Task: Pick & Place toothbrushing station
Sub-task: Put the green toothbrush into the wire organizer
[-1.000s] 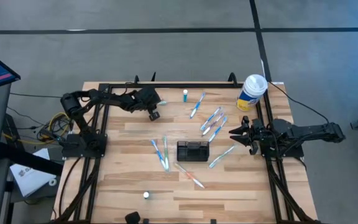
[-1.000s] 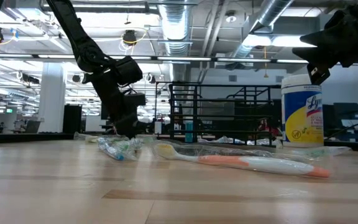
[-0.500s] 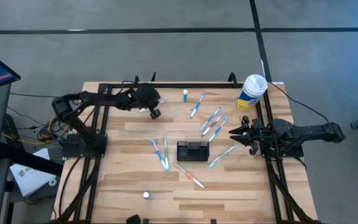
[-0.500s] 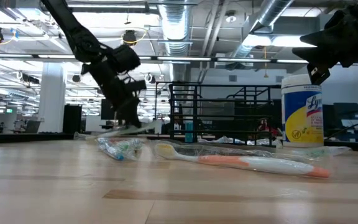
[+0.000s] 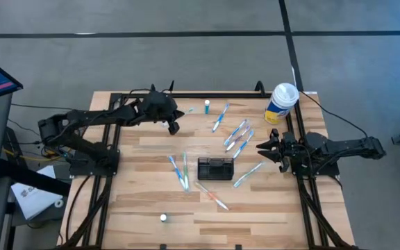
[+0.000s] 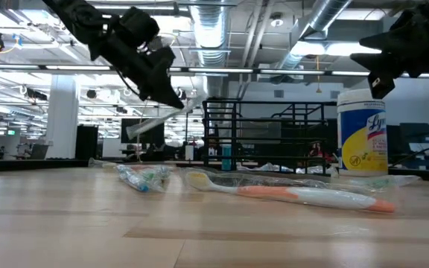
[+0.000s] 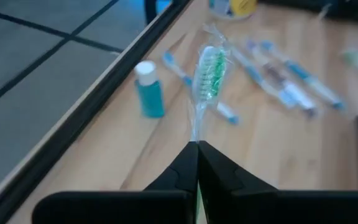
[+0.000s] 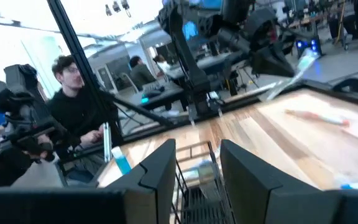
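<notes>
Clear plastic wrapping crinkles around the green-bristled toothbrush [image 7: 207, 68] that the left gripper [image 7: 197, 163] holds: its fingers are pressed fully together on the neck, so the brush juts out ahead of them, bristle head foremost, lifted clear of the pale wooden plank surface [image 5: 151, 208]. In the high view this left gripper [image 5: 171, 122] sits in the upper left of the frame's middle, near the far rail, and the low view shows the brush [image 6: 159, 121] hanging at a slant in the air. Held by the neck like this, the head stays free, which would suit dropping it into a slot, as I judge it. The task's own thing, the small black rectangular slotted toothbrushing station [image 5: 215, 169], stands at the centre of the high view, well apart from the carried brush, with nothing in it that can be made out. Around it lie other wrapped toothbrushes: a blue and green pair [image 5: 180, 169] to its left, a blue cluster [image 5: 239, 135] to its upper right, and an orange-handled one [image 5: 212, 196] below it. A small teal bottle with a white cap [image 7: 149, 91] stands by the far rail. The right gripper [image 5: 264, 147] waits at the right of centre, fingers parted and holding nothing. At the upper right stands a white-and-yellow cylindrical wipes canister [image 6: 362, 132], whose label reads "Lys" before it curves out of sight; no other writing is legible.
</notes>
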`<state>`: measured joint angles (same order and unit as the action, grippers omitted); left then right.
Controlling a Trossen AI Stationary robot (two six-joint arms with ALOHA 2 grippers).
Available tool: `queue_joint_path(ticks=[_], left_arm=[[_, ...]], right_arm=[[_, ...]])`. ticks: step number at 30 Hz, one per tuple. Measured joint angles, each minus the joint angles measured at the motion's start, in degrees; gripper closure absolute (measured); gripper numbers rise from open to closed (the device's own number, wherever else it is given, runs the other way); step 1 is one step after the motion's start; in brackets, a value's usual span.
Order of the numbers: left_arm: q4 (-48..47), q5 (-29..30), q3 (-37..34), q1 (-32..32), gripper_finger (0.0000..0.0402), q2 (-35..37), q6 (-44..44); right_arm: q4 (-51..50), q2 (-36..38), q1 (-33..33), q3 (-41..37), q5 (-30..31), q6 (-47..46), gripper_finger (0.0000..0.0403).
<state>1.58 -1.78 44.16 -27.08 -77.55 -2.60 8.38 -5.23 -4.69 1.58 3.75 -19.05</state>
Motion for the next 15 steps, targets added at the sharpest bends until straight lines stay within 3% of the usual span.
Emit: queue_joint_path(ticks=[10,15], left_arm=[[11.4,-8.8,0.0,7.0,0.0401,2.7,7.0],[18.1,-9.5,0.0,11.8,0.0401,2.1,9.1]], right_arm=[[1.7,0.0,-0.1,0.0,0.4,0.0,0.0284],[3.8,-0.6,-0.1,0.0,0.4,0.0,0.0284]])
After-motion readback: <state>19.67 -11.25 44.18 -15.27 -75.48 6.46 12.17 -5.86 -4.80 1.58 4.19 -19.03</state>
